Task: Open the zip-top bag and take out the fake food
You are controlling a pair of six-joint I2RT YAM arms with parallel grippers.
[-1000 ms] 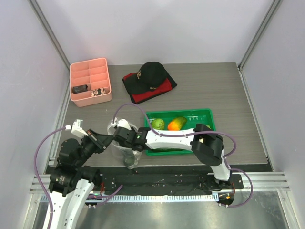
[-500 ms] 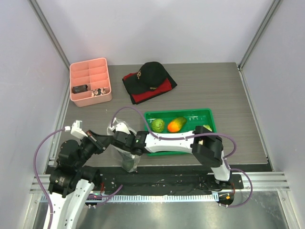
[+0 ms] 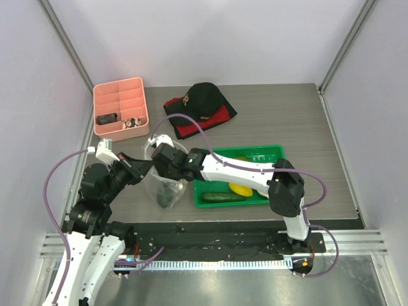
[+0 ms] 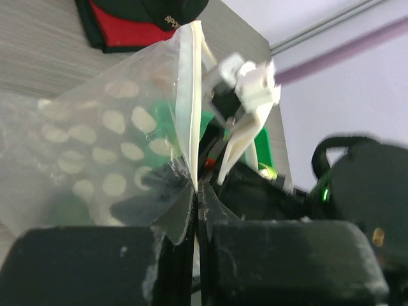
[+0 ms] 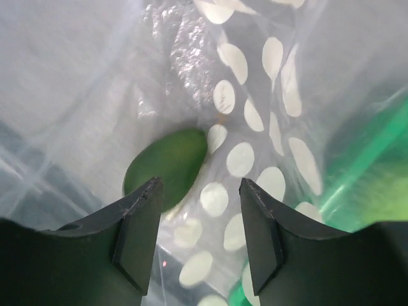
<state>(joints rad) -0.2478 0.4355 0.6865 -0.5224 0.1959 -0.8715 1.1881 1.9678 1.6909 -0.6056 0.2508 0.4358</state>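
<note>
The zip-top bag (image 3: 160,185), clear with white dots, hangs from its top edge at the table's front left. My left gripper (image 3: 143,167) is shut on that edge; in the left wrist view the plastic (image 4: 95,146) runs into the closed jaws (image 4: 196,194). My right gripper (image 3: 164,167) is open at the bag's mouth, pointing down. In the right wrist view its fingers (image 5: 199,220) stand apart above a dark green avocado (image 5: 167,169) at the bag's bottom, not touching it. A cucumber (image 3: 223,197) and a yellow piece (image 3: 240,189) lie in the green tray (image 3: 271,152).
A pink divided box (image 3: 121,108) stands at the back left. A black cap on a red cloth (image 3: 201,105) lies at the back middle. The right arm stretches over the tray's whole width and hides what lies under it.
Both grippers moved away from the front edge and the bag rose with them. The right arm now covers the cabbage and orange piece; the cucumber and yellow piece came into view.
</note>
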